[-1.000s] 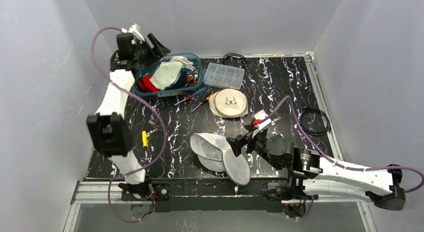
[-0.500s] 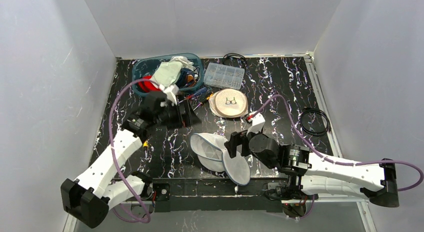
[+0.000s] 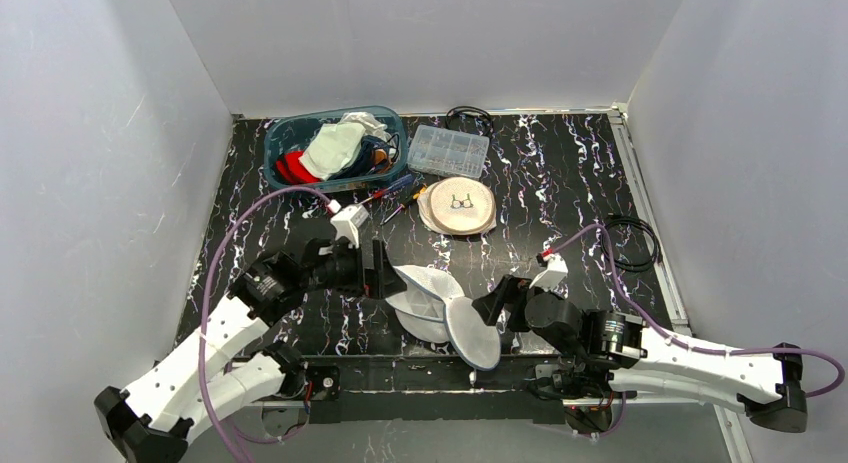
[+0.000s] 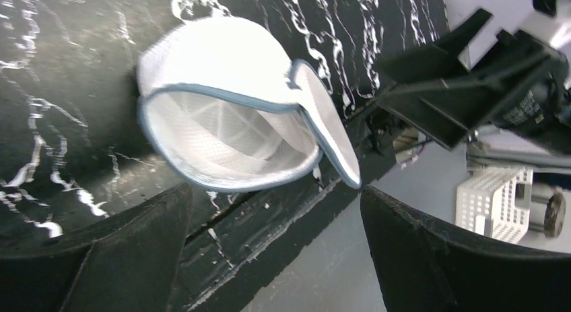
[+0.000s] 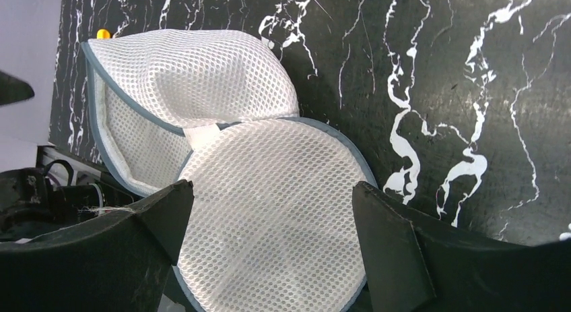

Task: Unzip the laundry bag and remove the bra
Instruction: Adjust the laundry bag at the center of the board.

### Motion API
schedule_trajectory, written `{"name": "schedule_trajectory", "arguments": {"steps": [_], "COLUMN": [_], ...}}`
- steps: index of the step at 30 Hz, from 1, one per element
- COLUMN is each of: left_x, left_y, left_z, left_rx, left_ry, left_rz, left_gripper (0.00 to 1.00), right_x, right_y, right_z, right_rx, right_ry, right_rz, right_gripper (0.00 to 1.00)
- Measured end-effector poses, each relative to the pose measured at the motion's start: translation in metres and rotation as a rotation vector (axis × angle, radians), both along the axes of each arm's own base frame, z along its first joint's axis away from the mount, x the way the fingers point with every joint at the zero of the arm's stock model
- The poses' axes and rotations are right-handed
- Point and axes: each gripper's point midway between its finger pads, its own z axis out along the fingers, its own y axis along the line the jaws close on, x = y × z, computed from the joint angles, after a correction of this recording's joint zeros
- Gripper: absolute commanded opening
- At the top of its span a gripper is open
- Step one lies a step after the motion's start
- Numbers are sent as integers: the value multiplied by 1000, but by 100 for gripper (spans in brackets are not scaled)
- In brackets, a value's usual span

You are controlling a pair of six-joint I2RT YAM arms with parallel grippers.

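Note:
The white mesh laundry bag (image 3: 440, 301) lies at the table's near edge, spread open like a clamshell with a blue-grey rim. One half hangs over the edge. In the left wrist view the bag (image 4: 229, 123) shows a bare mesh inside. My left gripper (image 3: 380, 270) stands open just left of it, with nothing between the fingers (image 4: 274, 194). My right gripper (image 3: 497, 305) is open at the bag's right side, its fingers straddling the near mesh half (image 5: 269, 211) without closing on it. A pale padded garment (image 3: 335, 148) tops the blue basket; I cannot tell whether it is the bra.
The blue basket (image 3: 280, 143) of clothes stands at the back left. Beside it are a clear compartment box (image 3: 448, 149), screwdrivers (image 3: 392, 195) and a round woven pad with glasses (image 3: 458, 205). A black cable coil (image 3: 630, 243) lies at the right.
My left arm has swung down from above the basket to the bag's left side, jaws wide. My right arm has lowered and drawn back slightly to the right.

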Motion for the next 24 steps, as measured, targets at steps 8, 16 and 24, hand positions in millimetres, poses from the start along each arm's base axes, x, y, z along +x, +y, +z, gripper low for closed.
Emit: {"name": "schedule_trajectory", "arguments": {"steps": [8,16,24], "left_x": [-67,-81,-31], "left_y": [-54,-89,-25], "left_z": [-7,-36,-8], "left_rx": [90,347,255], "left_ry": [-49,-198,-234], "left_rz": [-263,-372,-8], "left_gripper": [98,99,94], "right_x": [3,11,-14], "right_y": [-9,-14,42], "right_z": [-10,1,23], "right_rx": [8,-12,-158], "right_ry": [57,18,-51], "right_rz": [-95,-128,284], "right_gripper": [95,90,90]}}
